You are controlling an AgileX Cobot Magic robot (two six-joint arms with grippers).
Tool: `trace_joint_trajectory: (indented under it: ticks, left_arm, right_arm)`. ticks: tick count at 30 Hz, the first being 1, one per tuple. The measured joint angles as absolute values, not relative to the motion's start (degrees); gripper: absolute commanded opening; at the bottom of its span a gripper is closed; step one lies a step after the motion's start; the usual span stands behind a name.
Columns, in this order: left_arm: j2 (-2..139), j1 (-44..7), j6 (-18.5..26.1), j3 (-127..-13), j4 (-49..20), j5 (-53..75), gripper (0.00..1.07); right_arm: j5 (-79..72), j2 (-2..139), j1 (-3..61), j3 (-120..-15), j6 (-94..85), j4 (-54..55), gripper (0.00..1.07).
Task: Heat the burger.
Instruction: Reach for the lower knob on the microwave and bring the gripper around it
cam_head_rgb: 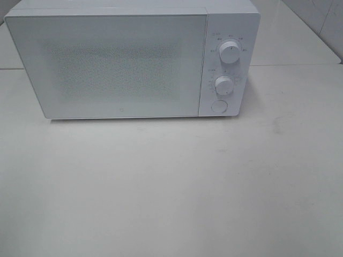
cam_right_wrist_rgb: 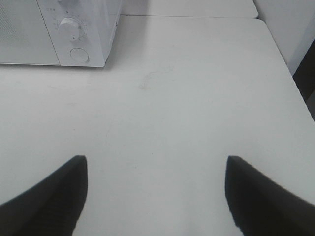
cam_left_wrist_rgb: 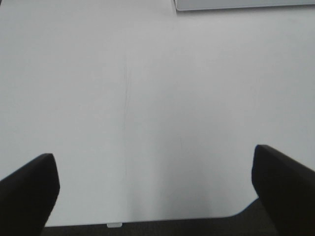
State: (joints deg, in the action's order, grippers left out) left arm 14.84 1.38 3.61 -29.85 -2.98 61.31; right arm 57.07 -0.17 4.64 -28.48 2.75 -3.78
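One microwave is seen on the tabletop, door shut, with two dials, upper and lower, and one round button. Only the high view shows its whole front. It stands well ahead of the left end effector and the right end effector; both are released and nothing is grasped. The dial markings cannot be read. The burger's place cannot be told.

Microwave dial markings illegible
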Motion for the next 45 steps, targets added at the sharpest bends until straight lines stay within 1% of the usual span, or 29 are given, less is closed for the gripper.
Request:
trace_joint_trajectory:
  ticks: [11, 45]
  left_arm:
    - [0.3, 1.4, 3.3, -29.9, -3.0, 61.4, 1.01]
    - [-0.2, 1.4, 3.0, -29.9, -3.0, 61.4, 1.0]
  right_arm:
    - [57.1, -0.2, 4.6, -28.5, 2.8, -3.8, 0.75]
    - [57.1, -0.2, 4.6, -28.5, 2.8, -3.8, 0.75]
